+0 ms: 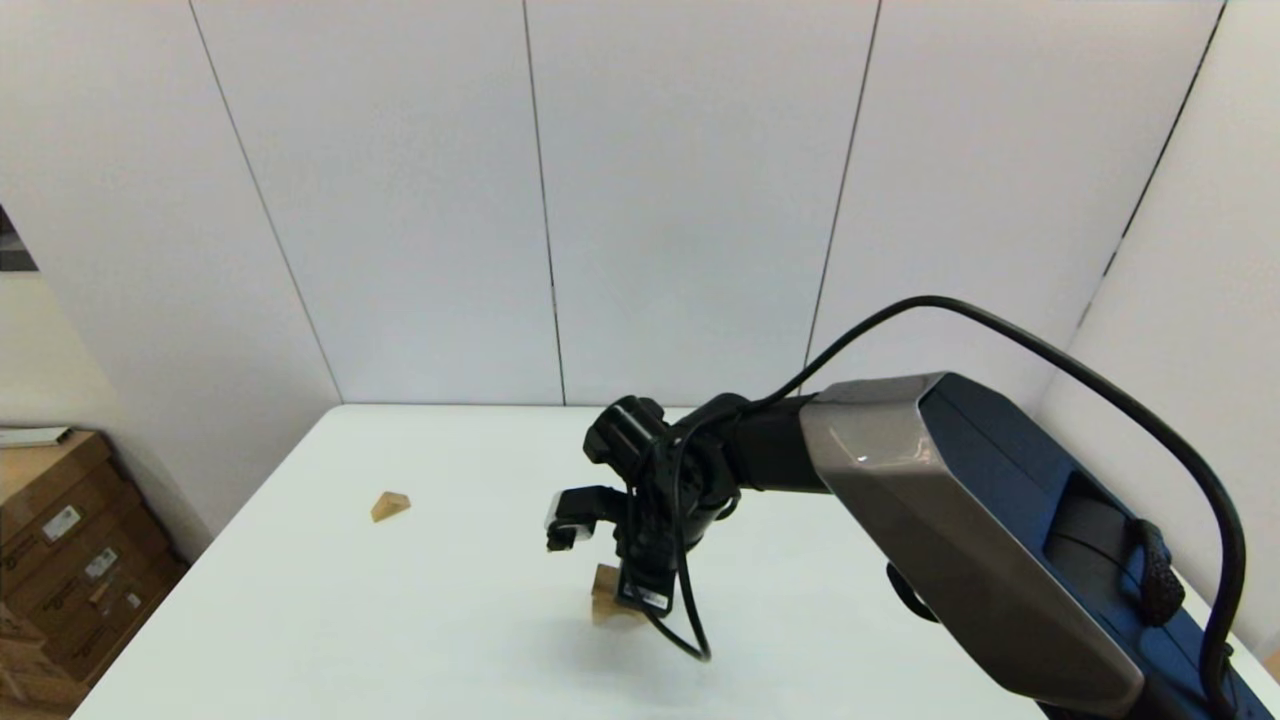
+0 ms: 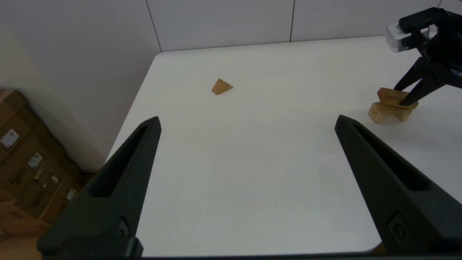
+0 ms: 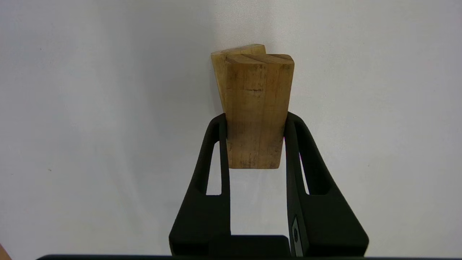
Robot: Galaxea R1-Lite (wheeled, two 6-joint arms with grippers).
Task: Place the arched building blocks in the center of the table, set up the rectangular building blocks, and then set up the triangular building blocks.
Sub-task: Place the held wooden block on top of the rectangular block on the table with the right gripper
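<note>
A: Which step is this?

B: The second, I think. The right tool (image 3: 254, 122) pinches the rectangular block (image 3: 257, 108) by its long sides, holding it on the arched block (image 2: 388, 112) near the middle of the table (image 1: 400, 620). It sits slightly skewed across the arch.

A: And the left tool (image 2: 247, 133)?

B: Spread wide, idle near the table's front left.

A: What's next?

B: Probably square the slab, release without nudging it, then fetch the triangular block (image 1: 390, 506), lying well apart toward the far left.
</note>
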